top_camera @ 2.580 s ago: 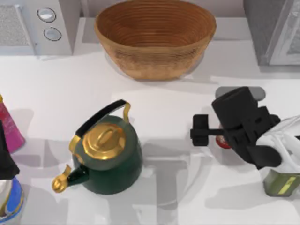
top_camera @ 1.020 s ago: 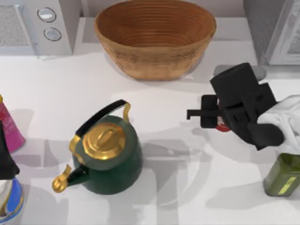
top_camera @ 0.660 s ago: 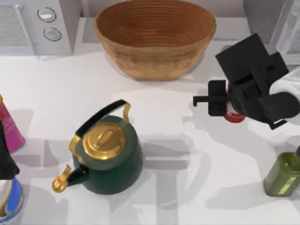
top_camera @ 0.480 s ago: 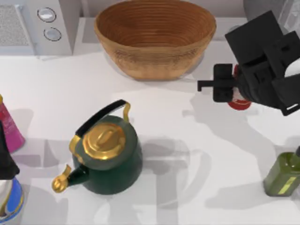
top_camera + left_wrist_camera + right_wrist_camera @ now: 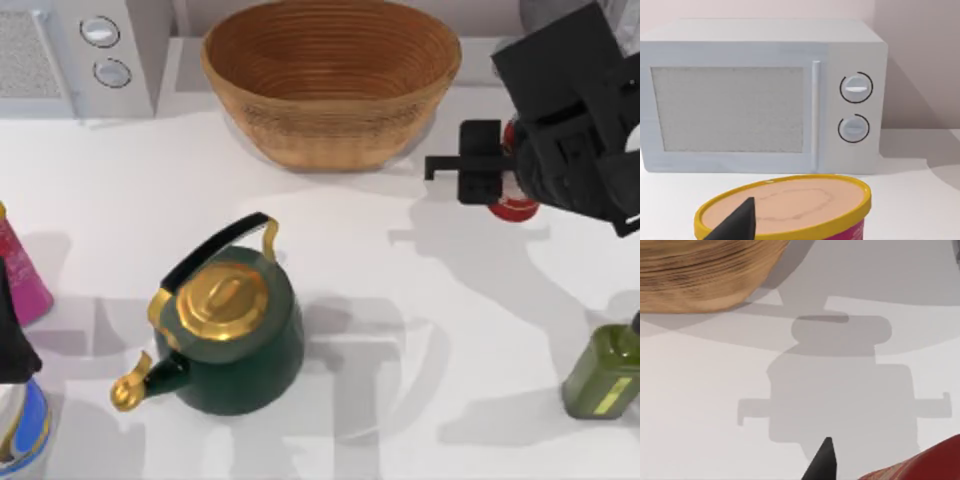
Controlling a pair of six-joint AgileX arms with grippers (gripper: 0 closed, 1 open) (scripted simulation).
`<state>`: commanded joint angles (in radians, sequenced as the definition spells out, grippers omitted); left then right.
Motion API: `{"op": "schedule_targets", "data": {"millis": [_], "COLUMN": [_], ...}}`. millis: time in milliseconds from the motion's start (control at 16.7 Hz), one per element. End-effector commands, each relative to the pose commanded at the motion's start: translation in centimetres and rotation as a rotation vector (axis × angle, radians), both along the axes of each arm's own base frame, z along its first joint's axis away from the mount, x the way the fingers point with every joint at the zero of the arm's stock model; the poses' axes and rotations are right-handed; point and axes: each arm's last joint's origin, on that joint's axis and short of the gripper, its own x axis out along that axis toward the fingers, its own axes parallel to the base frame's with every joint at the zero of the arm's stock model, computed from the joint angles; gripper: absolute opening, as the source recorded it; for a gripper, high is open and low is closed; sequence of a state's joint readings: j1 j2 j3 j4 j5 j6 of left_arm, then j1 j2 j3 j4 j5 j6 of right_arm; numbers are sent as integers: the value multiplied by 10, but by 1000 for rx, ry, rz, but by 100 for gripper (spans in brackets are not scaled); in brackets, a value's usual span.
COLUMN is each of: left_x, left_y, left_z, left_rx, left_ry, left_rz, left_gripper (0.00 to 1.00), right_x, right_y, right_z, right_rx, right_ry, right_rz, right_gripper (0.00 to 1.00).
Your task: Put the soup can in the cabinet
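Near edge of the table (image 5: 120, 200), 9 o'clock side: left arm parked, its gripper (image 5: 735, 225) hanging just over a yellow-rimmed tub (image 5: 790, 205) with the microwave (image 5: 760, 95) behind it. Cannot tell how its fingers stand.

Foreground, about 7 o'clock from table centre: green kettle (image 5: 235, 335), upright, well apart from the work. At 4 o'clock, by the right edge: olive-green bottle (image 5: 603, 372), upright and not involved.

Far right, about 2 o'clock: right gripper (image 5: 500, 180) raised above the table, wrist body dark and bulky over it, fingers pointing down. The soup can (image 5: 514, 205) sits between the fingers, closed in on its side wall; only its red lower edge peeks out under the gripper body. The right wrist view shows the same red wall (image 5: 920, 465) close under the camera and the gripper's shadow on bare tabletop below, so the can is judged to be carried clear of the surface.

Handling, judged: small rigid metal cylinder, light to moderate weight, will not deform. Smooth label means it may slip or rotate if the grip is loose. Best hold is mid-height across the diameter, as now.

Behind, at 12 o'clock: wicker basket (image 5: 330, 80). Cabinet (image 5: 575, 70) at the far right corner, just beyond the gripper.
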<state>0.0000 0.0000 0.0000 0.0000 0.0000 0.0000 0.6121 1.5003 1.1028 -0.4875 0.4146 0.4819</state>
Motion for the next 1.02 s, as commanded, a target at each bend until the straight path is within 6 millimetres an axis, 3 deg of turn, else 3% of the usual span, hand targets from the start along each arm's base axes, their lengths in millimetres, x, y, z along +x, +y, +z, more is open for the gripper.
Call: {"op": "schedule_targets", "data": {"millis": [240,540,660,780,1020], "left_x": [0,0,0,0,0], "left_y": [0,0,0,0,0], "left_z": [0,0,0,0,0], "left_rx": [0,0,0,0,0], "left_ry": [0,0,0,0,0], "left_rz": [0,0,0,0,0], "left_gripper": [100,100,100,100,100], "right_x": [-17,-74,-105,-131,-156], "right_y": [-19,-88,-119,-142,-165], "right_z": [26,52,41,16,-48], "right_rx": [101,214,210,174,68], "right_ry": [-104,-381,-511,-619,-734], "right_rz": [65,119,111,92,40], "right_gripper": [0,0,0,0,0]}}
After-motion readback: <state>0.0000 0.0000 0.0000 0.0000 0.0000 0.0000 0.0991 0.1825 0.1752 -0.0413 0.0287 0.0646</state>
